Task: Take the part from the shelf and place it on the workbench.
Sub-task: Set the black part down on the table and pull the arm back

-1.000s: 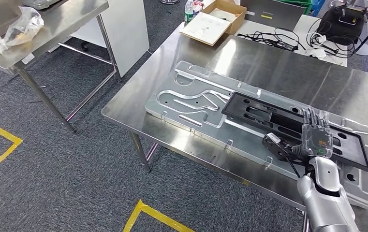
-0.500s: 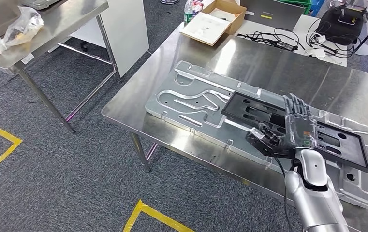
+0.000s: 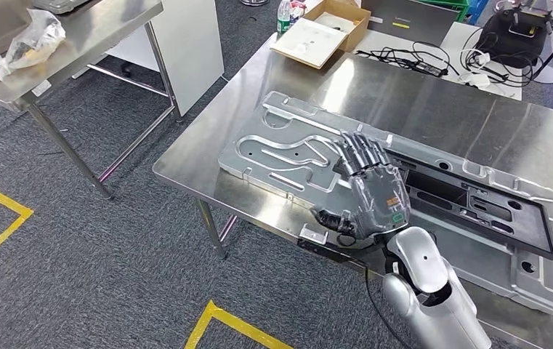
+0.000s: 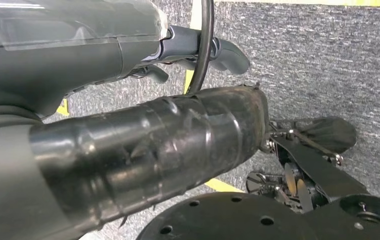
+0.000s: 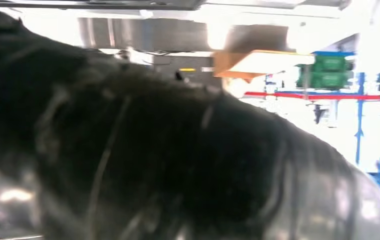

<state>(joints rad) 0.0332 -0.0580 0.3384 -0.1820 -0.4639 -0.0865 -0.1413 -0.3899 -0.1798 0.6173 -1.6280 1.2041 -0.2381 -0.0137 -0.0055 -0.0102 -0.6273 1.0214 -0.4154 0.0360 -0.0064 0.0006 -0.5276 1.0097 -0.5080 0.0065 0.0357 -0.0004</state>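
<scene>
Head view: the black slotted part (image 3: 477, 207) lies flat on the silver fixture plate (image 3: 280, 153), which sits on the steel workbench (image 3: 418, 94) across the centre and right of the frame. The right hand (image 3: 366, 195) hangs at centre frame over the part's left end, fingers straight and spread, grasping nothing; the silver forearm rises from the bottom edge. Judging from this, the part is already set down and the step in hand is clearing the arm. Done well, that means lifting the hand straight up off the part before swinging it sideways, so the fingertips do not drag the part's left corner out of the plate's recess. A dark cable trails under the wrist near the table's front edge at lower centre and could snag there, so the arm should rise before it pulls in. Cardboard boxes (image 3: 324, 29) and loose black cables (image 3: 433, 62) lie along the top of the frame, well apart from the work

Left wrist view: the left hand (image 4: 205, 47) shows at upper centre beyond the grey forearm cover, above grey carpet with a yellow line. Its fingers are open; nothing is seen in them. It can simply hang

Right wrist view: a blurred dark cover spreads from the left edge, with bright shelving at upper right; nothing more of the hand can be read here
</scene>
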